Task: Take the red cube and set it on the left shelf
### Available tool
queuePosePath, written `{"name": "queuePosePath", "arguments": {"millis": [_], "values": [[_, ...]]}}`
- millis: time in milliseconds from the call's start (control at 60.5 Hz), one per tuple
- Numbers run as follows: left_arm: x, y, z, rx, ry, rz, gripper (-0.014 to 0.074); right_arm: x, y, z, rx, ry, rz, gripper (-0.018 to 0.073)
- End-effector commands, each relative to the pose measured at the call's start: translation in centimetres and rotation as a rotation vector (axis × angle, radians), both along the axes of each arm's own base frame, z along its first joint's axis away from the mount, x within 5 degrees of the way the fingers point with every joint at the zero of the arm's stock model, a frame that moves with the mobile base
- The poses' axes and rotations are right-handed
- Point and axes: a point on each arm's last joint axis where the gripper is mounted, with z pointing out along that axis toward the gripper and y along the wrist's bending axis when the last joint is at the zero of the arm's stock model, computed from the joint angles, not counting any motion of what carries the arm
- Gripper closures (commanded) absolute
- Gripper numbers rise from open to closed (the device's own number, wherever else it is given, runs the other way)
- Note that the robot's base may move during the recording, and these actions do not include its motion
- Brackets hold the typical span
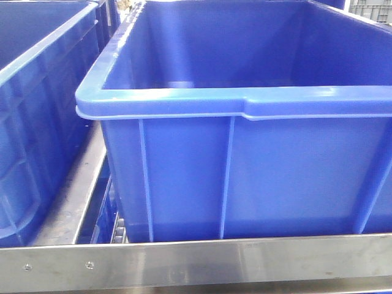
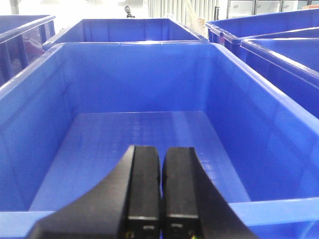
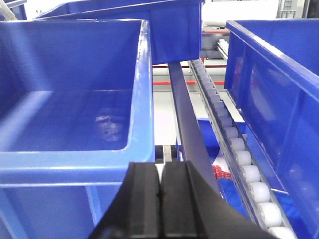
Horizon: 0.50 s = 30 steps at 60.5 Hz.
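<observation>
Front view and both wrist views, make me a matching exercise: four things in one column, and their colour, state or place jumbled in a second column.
Column one:
1. left hand
2. rollers
3. metal rail
4. right hand

Column two:
A. white, in a row
B. shut, over the inside of an empty blue bin
C. silver, along the bottom of the front view
D. shut, in front of a dark bar

Pairs: 1-B, 2-A, 3-C, 4-D
</observation>
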Motion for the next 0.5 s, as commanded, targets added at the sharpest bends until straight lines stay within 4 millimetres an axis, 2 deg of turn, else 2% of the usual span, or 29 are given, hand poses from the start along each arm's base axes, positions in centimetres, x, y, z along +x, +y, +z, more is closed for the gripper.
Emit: {"name": "queuePosePath", "arguments": {"millis": [0, 480], "values": [[-0.09, 0.00, 0.00, -0.003, -0.073, -0.001, 0.0495, -0.36, -0.03, 1.37, -0.009, -0.119, -0.006, 0.0537], [-0.09, 0.00, 0.00, -0.003, -0.073, -0.001, 0.0495, -0.35, -0.03, 1.36, -0.009, -0.117, -0.006, 0.0537]]}}
